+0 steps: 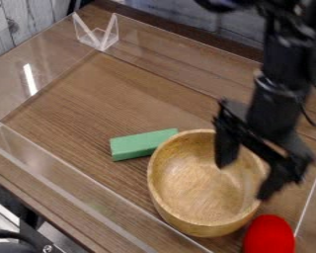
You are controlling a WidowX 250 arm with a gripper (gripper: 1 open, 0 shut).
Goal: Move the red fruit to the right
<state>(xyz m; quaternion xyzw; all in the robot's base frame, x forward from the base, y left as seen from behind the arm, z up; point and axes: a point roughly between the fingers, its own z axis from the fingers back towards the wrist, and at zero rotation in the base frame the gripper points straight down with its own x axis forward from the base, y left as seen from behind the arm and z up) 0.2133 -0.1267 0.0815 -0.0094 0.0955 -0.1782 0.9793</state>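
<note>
The hand [247, 170], its fingers spread apart, could clip the bowl [161, 198] reaching for the lower-right red fruit [269, 236].

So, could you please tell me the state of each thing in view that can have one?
Gripper: fingers spread apart, above the bowl, nothing seen between them.
Wooden bowl: upright, nothing seen in its visible part.
Red fruit: on the table beside the bowl, partly cut off by the picture's edge.
Green block: lying flat beside the bowl.
</note>
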